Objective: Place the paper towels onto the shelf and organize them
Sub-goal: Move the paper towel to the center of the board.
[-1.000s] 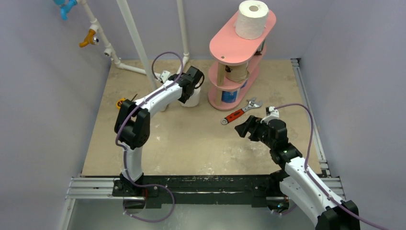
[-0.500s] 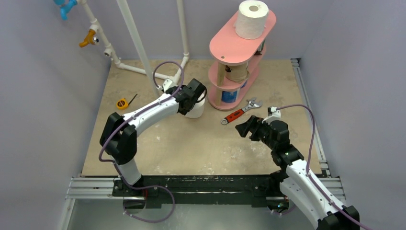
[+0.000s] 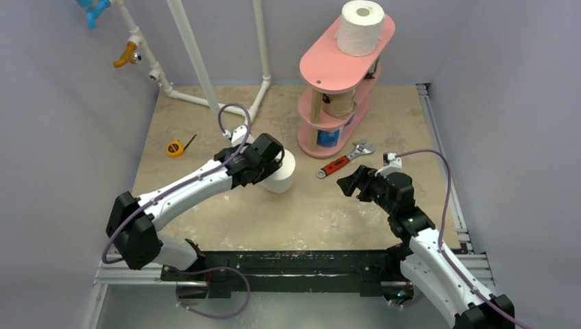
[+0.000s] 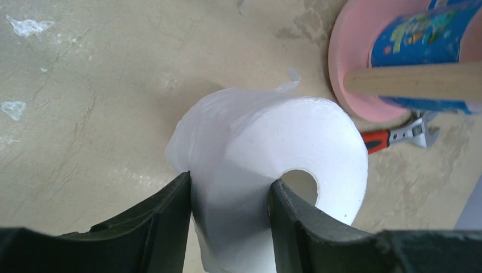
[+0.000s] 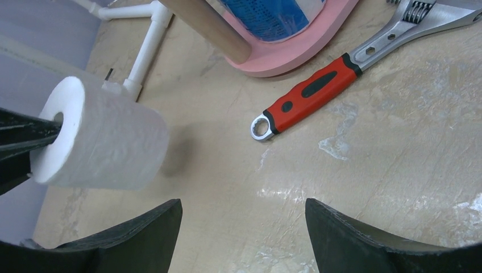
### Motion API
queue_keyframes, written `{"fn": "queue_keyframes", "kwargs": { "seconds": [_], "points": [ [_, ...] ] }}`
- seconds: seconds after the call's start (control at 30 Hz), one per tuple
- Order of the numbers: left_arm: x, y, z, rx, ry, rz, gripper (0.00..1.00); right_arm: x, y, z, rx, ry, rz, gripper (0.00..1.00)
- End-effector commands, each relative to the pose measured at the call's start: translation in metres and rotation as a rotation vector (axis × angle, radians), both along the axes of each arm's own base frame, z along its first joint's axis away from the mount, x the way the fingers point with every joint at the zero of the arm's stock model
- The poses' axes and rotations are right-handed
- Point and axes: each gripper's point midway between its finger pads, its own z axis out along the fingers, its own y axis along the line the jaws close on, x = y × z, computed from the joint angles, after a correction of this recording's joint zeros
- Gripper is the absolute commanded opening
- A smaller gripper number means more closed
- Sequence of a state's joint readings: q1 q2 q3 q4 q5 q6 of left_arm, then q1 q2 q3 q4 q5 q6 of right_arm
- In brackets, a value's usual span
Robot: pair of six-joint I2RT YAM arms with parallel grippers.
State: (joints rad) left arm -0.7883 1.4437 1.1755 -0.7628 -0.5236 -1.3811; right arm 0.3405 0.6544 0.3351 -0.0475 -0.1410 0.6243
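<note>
Operator, your left claw (image 4: 230, 193) is clamped on a white roll (image 4: 295, 142), holding it clear of the desk (image 3: 308, 205) just in front of the pink shelf (image 3: 322, 62). A second white roll (image 3: 361, 27) stands on the top board and a blue-wrapped roll (image 3: 329, 137) on the bottom one. Your right claw (image 5: 244, 210) hangs open near the red-handled wrench (image 5: 310, 96).

From above and behind the arm bases, looks steeply down over the whole table (image 3: 308, 212) and pink shelf (image 3: 322, 62). From the left wrist, peers close onto a white paper towel roll (image 4: 284, 148), the shelf's bottom board (image 4: 349, 40) beyond. From the right wrist, faces low across the table at the same roll, board and red-handled wrench (image 5: 310, 96).
</note>
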Motion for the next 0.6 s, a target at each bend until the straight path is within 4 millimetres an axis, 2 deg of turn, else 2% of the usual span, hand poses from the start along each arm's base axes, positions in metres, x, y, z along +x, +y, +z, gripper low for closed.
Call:
{"fn": "queue_keyframes", "kwargs": {
  "seconds": [0.0,0.13,0.27,0.37,0.57],
  "points": [
    [-0.016,-0.015,0.012,0.016,-0.040,-0.275,0.20,0.004,-0.002,0.002,-0.016,-0.025,-0.010,0.80],
    [-0.036,-0.023,-0.002,0.036,-0.012,-0.480,0.21,0.005,-0.002,0.000,-0.020,-0.020,-0.013,0.80],
    [-0.048,-0.042,-0.009,0.002,-0.061,-0.701,0.30,0.005,-0.002,-0.002,-0.022,-0.012,-0.015,0.80],
    [-0.054,-0.051,-0.016,-0.028,-0.096,-0.781,0.35,0.006,-0.003,-0.003,-0.025,-0.007,-0.018,0.80],
    [-0.057,-0.068,-0.032,-0.041,-0.118,-0.869,0.36,0.006,-0.003,-0.006,-0.030,0.001,-0.022,0.80]
  ]
}}
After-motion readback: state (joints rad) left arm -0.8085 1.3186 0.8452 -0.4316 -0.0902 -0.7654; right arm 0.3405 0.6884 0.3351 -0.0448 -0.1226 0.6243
